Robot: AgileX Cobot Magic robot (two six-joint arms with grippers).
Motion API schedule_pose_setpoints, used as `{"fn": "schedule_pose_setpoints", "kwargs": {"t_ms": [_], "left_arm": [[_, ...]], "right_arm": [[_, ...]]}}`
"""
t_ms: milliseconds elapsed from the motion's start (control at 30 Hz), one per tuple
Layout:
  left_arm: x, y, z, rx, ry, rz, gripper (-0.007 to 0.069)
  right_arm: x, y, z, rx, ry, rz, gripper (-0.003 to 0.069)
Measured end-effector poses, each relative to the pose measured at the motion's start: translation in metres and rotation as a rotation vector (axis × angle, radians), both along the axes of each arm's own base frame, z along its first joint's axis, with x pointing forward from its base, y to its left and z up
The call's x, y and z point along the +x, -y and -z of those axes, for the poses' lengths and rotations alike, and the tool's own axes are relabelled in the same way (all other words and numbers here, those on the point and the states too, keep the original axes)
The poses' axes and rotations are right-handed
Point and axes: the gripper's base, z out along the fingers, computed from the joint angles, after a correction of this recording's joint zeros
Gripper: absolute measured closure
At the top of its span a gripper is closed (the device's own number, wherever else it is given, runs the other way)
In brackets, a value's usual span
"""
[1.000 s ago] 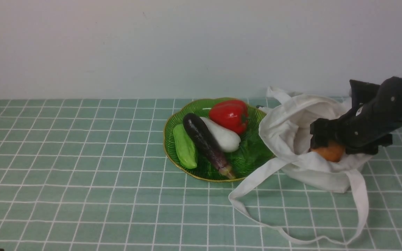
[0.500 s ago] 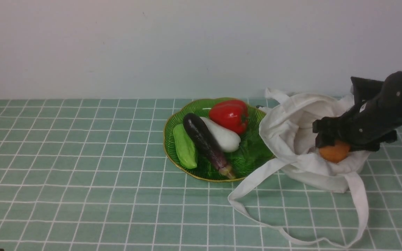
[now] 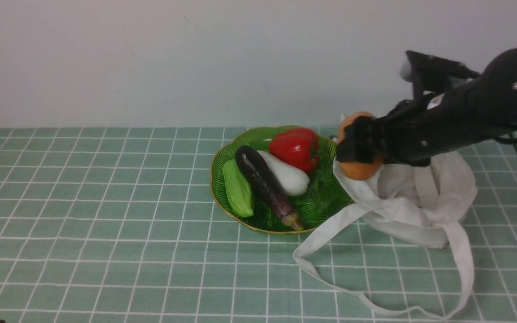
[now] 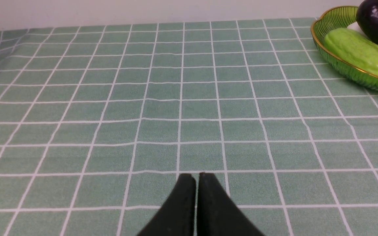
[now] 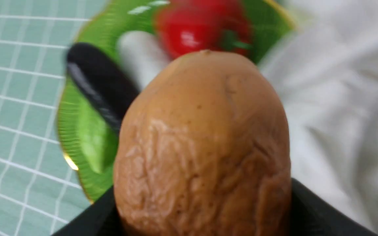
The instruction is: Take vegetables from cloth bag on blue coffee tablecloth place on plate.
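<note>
Right fingers: pinching the potato round its middle, held apart only by the piece itself. A second ago they were down in the mouth of the bag, closing over the potato where it lay. Change: the arm has risen and swung toward the plate. The potato now hangs in the air, clear of the fabric, above the plate's bag-side rim and not yet over its middle. Bag: slumped beside the plate with its mouth fallen in and one strap trailing past the plate's near edge; nothing more shows inside. Plate contents, unmoved: pepper, white eggplant, purple eggplant, green gourd; the side nearest the bag carries no large piece. Left fingers: pressed together, empty, low over the tablecloth, well apart from the plate on its far side from the bag. Status, by judgement: extraction done, carry under way; a short move over the plate, a lowering and a release remain. Risk: a rounded piece may roll off the rim.
</note>
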Motion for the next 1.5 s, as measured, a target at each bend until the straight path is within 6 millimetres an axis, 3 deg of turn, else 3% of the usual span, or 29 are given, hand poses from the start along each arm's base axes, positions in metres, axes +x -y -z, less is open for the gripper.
{"fn": "schedule_pose_setpoints", "kwargs": {"t_ms": [133, 300, 367, 500, 700, 800, 900, 1067, 1100, 1267, 1500], "left_arm": [[0.0, 0.0, 0.0, 0.0, 0.0, 0.0, 0.0632], [0.0, 0.0, 0.0, 0.0, 0.0, 0.0, 0.0632], [0.0, 0.0, 0.0, 0.0, 0.0, 0.0, 0.0632], [0.0, 0.0, 0.0, 0.0, 0.0, 0.0, 0.0632], [0.0, 0.0, 0.0, 0.0, 0.0, 0.0, 0.0632], [0.0, 0.0, 0.0, 0.0, 0.0, 0.0, 0.0632], [0.0, 0.0, 0.0, 0.0, 0.0, 0.0, 0.0632], [0.0, 0.0, 0.0, 0.0, 0.0, 0.0, 0.0632], [0.0, 0.0, 0.0, 0.0, 0.0, 0.0, 0.0632], [0.0, 0.0, 0.0, 0.0, 0.0, 0.0, 0.0632], [0.0, 0.0, 0.0, 0.0, 0.0, 0.0, 0.0632]], "right_arm": [[0.009, -0.03, 0.027, -0.047, 0.078, -0.069, 0.0161], [0.029, -0.036, 0.062, -0.076, 0.14, -0.033, 0.0155], [0.033, -0.036, 0.071, -0.082, 0.149, -0.023, 0.011], [0.035, -0.036, 0.074, -0.088, 0.165, -0.02, -0.0009], [0.03, -0.035, 0.061, -0.102, 0.17, -0.055, -0.0032], [0.019, -0.032, 0.033, -0.128, 0.206, -0.114, -0.0032], [0.0, -0.025, -0.01, -0.146, 0.273, -0.165, -0.0019], [-0.048, -0.004, -0.086, -0.14, 0.384, -0.207, 0.0047], [-0.066, 0.003, -0.106, -0.134, 0.417, -0.215, 0.0081], [-0.131, 0.032, -0.154, -0.15, 0.463, -0.258, 0.0242], [-0.217, 0.076, -0.179, -0.216, 0.412, -0.259, 0.0545]]}}
